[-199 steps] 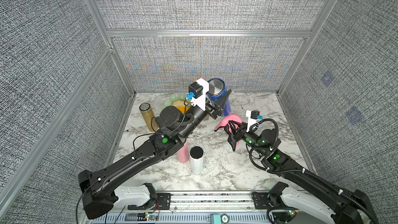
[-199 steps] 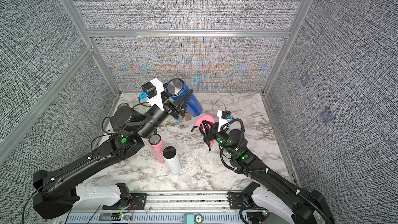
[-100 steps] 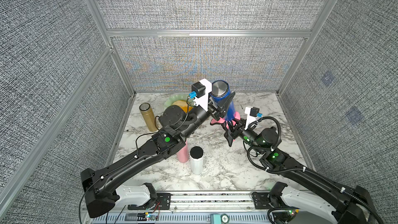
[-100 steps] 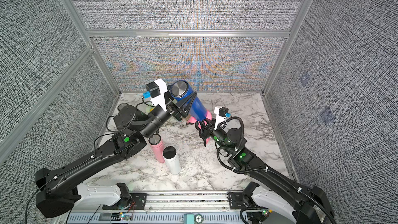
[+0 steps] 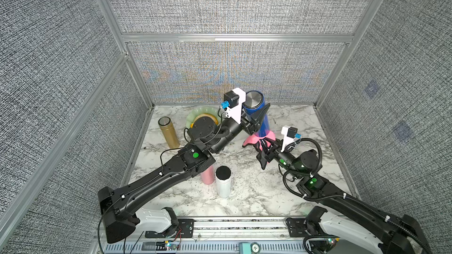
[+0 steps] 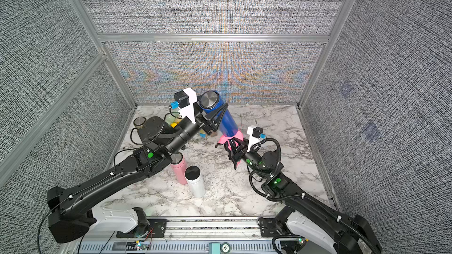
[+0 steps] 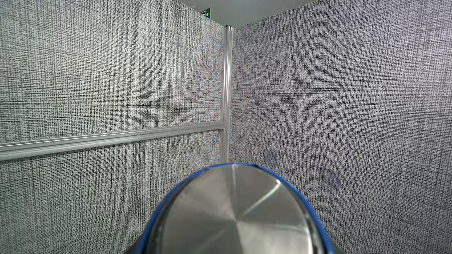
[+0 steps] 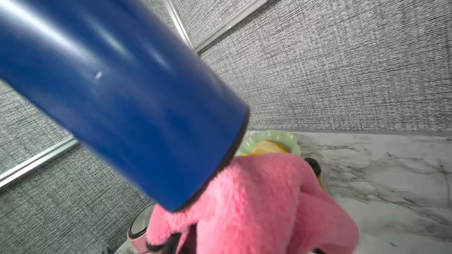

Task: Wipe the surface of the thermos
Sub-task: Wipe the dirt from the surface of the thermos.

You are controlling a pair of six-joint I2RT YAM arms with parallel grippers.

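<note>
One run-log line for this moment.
left gripper: shut on blue thermos, raised, tilted | right gripper: shut on pink cloth | cloth against thermos's lower end

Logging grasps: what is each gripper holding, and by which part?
Left gripper grips the thermos around its body, just below the steel upper end. Right gripper pinches the cloth by a bunched part, which touches the thermos's lower end.

Bare marble table [image 5: 293,118] at rear right; pink bottle [image 5: 207,178], white bottle [image 5: 223,186] block front centre; gold flask [image 5: 168,135] crowds left
</note>
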